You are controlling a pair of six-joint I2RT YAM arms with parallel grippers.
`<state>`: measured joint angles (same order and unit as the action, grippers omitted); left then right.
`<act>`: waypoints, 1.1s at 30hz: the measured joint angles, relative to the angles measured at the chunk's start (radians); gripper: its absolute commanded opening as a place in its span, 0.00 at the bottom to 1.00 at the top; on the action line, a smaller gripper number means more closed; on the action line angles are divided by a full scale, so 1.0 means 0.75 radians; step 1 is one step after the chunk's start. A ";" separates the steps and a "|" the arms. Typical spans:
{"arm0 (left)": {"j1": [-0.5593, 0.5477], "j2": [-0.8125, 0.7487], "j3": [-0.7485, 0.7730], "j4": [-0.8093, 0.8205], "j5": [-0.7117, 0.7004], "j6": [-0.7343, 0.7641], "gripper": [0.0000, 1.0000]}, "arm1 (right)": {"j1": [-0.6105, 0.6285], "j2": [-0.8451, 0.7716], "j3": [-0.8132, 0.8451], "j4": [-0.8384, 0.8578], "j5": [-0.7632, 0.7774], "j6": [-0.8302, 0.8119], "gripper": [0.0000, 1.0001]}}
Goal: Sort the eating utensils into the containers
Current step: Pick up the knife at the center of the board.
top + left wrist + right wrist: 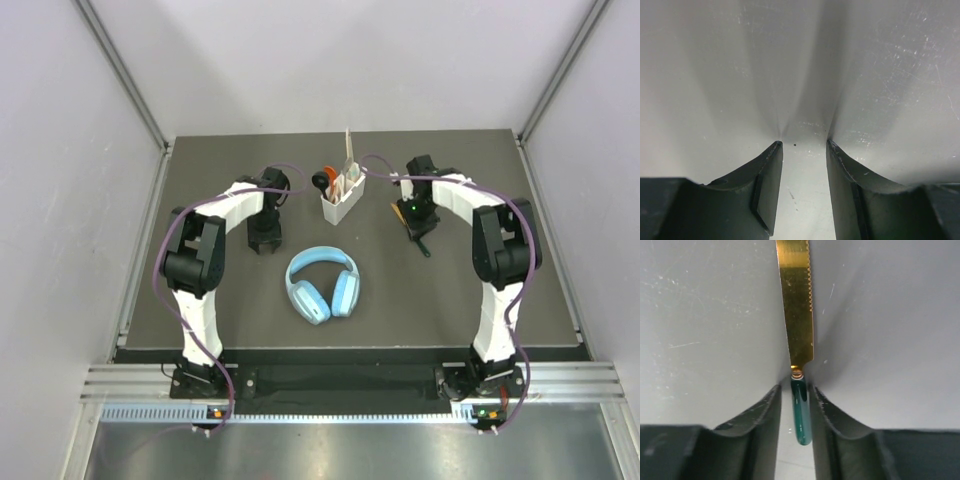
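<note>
Our right end effector stands narrow about the knife, green handle in its gap, gold blade reaching ahead; we cannot tell whether it grips. Our left end effector gapes half-wide, holding nothing.

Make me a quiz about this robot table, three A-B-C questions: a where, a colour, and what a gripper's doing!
1. Where are the headphones? A on the table, outside the white caddy B inside the caddy C hanging on an arm
2. The knife has a blade that is: A red B gold C blue
3. The left gripper is: A holding a spoon B holding headphones C open, empty
Answers: 1 A, they lie flat on the table; 2 B, it shines gold; 3 C, only table shows between its fingers.
</note>
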<state>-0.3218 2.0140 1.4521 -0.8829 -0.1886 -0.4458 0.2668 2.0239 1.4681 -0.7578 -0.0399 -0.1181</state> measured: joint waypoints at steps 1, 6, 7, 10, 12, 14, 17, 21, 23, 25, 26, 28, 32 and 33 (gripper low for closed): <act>0.000 0.000 0.000 0.000 0.000 0.000 0.46 | 0.000 0.003 0.005 -0.006 -0.002 0.007 0.37; -0.001 -0.006 -0.009 0.008 -0.001 -0.001 0.46 | 0.002 0.021 0.034 -0.039 -0.014 0.034 0.29; -0.001 -0.009 -0.012 0.010 -0.002 -0.001 0.46 | 0.002 0.025 0.039 -0.044 -0.014 0.035 0.28; -0.002 -0.010 -0.014 0.013 -0.005 0.000 0.46 | 0.002 0.039 0.060 -0.062 -0.006 0.035 0.10; -0.002 -0.010 -0.014 0.013 -0.005 0.000 0.46 | 0.000 0.048 0.072 -0.075 0.009 0.032 0.00; -0.003 -0.010 -0.014 0.013 -0.005 0.000 0.46 | 0.000 0.056 0.087 -0.090 0.012 0.033 0.00; -0.003 -0.011 -0.015 0.013 -0.006 -0.001 0.46 | -0.001 0.070 0.107 -0.110 0.007 0.037 0.00; -0.003 -0.012 -0.017 0.015 -0.008 -0.001 0.46 | -0.003 0.079 0.123 -0.128 -0.006 0.062 0.00; -0.004 -0.013 -0.017 0.015 -0.009 -0.001 0.46 | -0.003 0.078 0.123 -0.128 -0.020 0.087 0.00; -0.004 -0.014 -0.017 0.015 -0.010 -0.001 0.46 | -0.003 0.074 0.122 -0.128 -0.040 0.121 0.00; -0.004 -0.014 -0.017 0.015 -0.010 -0.001 0.46 | -0.003 0.073 0.120 -0.127 -0.053 0.141 0.00; -0.004 -0.014 -0.017 0.015 -0.010 -0.002 0.46 | -0.003 0.065 0.110 -0.117 -0.074 0.171 0.00; -0.004 -0.014 -0.017 0.014 -0.011 -0.007 0.46 | 0.009 0.015 0.054 -0.090 -0.098 0.219 0.00; -0.004 -0.014 -0.017 0.014 -0.011 -0.009 0.46 | 0.013 -0.006 0.040 -0.082 -0.100 0.225 0.00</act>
<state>-0.3244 2.0033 1.4391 -0.8722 -0.1970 -0.4526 0.2768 2.0197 1.4982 -0.8196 -0.1146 0.0509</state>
